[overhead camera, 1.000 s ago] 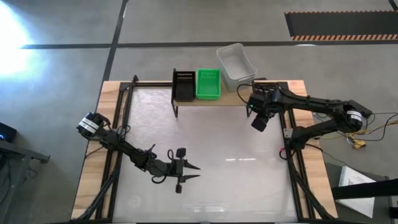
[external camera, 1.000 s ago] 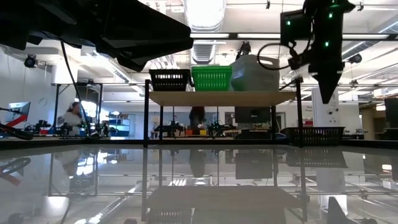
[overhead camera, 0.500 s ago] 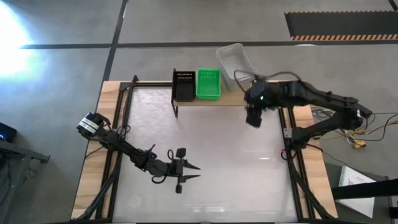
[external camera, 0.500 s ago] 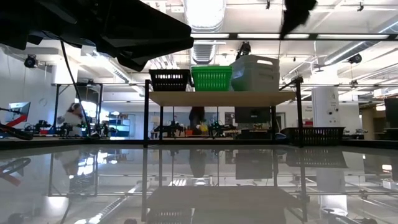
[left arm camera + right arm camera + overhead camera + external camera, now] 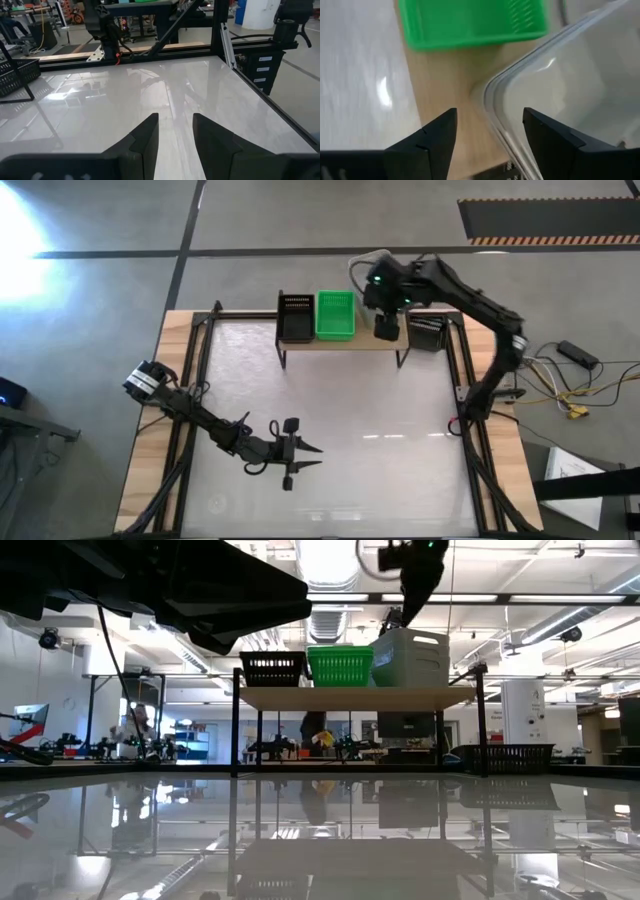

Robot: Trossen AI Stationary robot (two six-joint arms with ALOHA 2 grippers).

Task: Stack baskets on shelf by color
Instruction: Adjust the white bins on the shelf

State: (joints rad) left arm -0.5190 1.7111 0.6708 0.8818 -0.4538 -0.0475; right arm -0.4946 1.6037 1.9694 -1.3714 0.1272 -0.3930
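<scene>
Within the last second the right gripper (image 5: 386, 328) has travelled from beside the shelf (image 5: 340, 342) to above its right end, over the near rim of the white basket (image 5: 410, 658). Its fingers are spread wide and hold nothing; the rim lies between them. The black basket (image 5: 296, 316) and green basket (image 5: 335, 314) sit side by side on the shelf. Judgement: a grasp on the white basket is being prepared. The left gripper (image 5: 300, 457) waits open above the counter (image 5: 340, 420).

Both arms are dark, slim, jointed. The right arm (image 5: 470, 290) shows green lights and a looping cable; the left gripper (image 5: 298, 457) has pointed black fingers.
</scene>
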